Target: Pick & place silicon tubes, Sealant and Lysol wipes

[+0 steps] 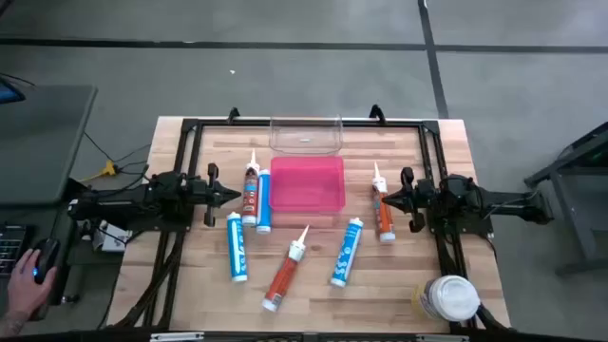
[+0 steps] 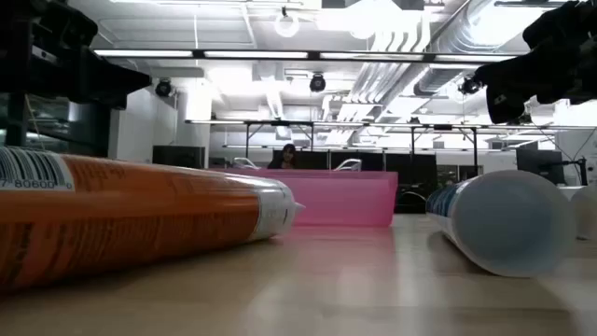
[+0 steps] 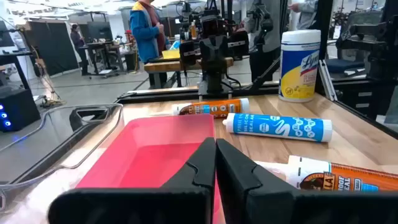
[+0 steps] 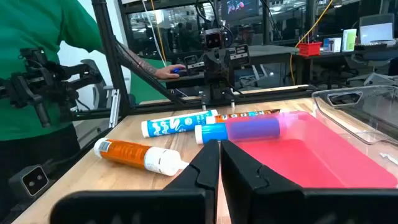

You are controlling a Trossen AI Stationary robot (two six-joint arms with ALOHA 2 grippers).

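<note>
left pincer (image 1: 232,195) closed | right pincer (image 1: 383,198) closed | Lysol wipes (image 1: 449,298) at table (image 1: 408,275) corner

on our wooden table (image 1: 399,285): pink tray (image 1: 307,185), clear bin (image 1: 306,136), six caulk tubes (image 1: 347,252), lysol wipes (image 1: 448,298)

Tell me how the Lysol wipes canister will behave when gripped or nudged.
The Lysol wipes canister stands upright near the table's corner on the right arm's side; tall for its base, it may tip if pushed high. Its round, smooth body looks wide for the fingers and could slip. Once tipped, it would likely roll.
</note>
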